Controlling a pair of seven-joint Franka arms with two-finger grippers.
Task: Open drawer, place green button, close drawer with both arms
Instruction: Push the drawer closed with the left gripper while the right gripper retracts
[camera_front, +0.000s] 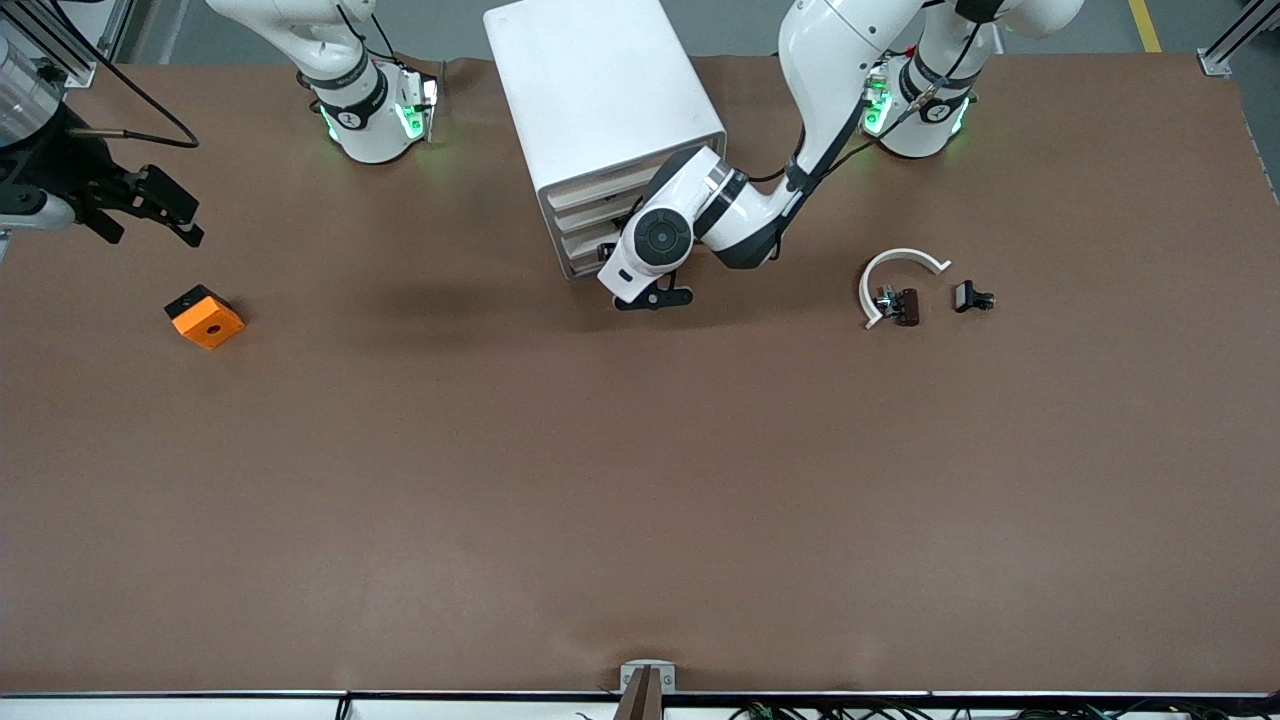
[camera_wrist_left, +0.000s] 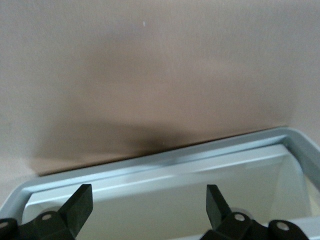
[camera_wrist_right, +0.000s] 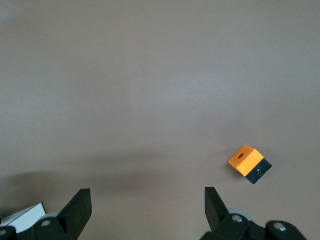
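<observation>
Matt brown table (camera_front: 640, 480) covering, smooth and paper-like, with faint creases. Tall white box cabinet (camera_front: 600, 90) of smooth, slightly glossy plastic; the pale drawer (camera_wrist_left: 165, 170) rim just beside the left gripper's matt black plastic fingers (camera_wrist_left: 80, 205) has a soft sheen. Orange square block (camera_wrist_right: 246, 160) looks like matt plastic on a black base. Glossy white arm shells (camera_front: 830, 60).

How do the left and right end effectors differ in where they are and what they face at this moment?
The left end effector sits at the white cabinet's front, its wrist view showing a drawer rim just ahead; the right end effector hangs at the right arm's end of the table, near the orange block, touching nothing. The left arm is reaching in; the right arm is moving too. Both are open and empty.
</observation>
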